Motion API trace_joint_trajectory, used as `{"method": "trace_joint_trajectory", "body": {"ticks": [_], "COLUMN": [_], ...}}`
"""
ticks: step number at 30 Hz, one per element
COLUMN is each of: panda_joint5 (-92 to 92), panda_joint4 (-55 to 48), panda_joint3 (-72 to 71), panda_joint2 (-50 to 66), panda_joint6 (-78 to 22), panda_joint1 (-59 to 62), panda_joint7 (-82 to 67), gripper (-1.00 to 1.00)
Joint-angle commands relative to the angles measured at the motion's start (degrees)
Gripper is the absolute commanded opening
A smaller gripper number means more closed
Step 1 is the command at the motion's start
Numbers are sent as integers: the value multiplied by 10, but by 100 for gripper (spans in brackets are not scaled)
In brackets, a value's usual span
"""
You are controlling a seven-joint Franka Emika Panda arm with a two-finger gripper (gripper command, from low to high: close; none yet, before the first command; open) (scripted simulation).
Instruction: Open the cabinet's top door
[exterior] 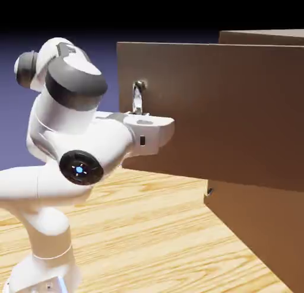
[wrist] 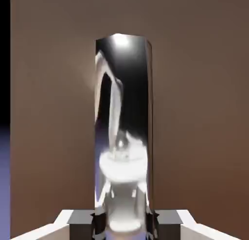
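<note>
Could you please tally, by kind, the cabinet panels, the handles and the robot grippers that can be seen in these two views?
Cabinet front panels: 2, the top door swung open and the lower panel.
Handles: 2, the silver bar handle on the top door and a small one at the lower panel's edge.
Grippers: 1, the gripper, shut on the bar handle.
Total: 5.

Light wooden table (exterior: 154,226), visible grain, fills lower exterior view. Plain blue-violet backdrop (exterior: 18,137) behind, darkening to black band along top. Even, soft light.
</note>
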State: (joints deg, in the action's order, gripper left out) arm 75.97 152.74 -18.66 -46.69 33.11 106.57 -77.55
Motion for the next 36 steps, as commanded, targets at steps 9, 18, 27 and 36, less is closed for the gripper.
{"method": "trace_joint_trajectory", "body": {"ticks": [9, 18, 27, 36], "panda_joint5": [-146, -255, -319, -341], "panda_joint4": [-142, -316, -503, -690], "panda_joint3": [-3, -15, -35, -52], "panda_joint2": [187, 373, 542, 691], "panda_joint6": [-4, -21, -58, -111], "panda_joint1": [-1, -15, -36, -68], "panda_joint7": [-104, -149, -138, -86], "gripper": [-100, -100, -100, -100]}}
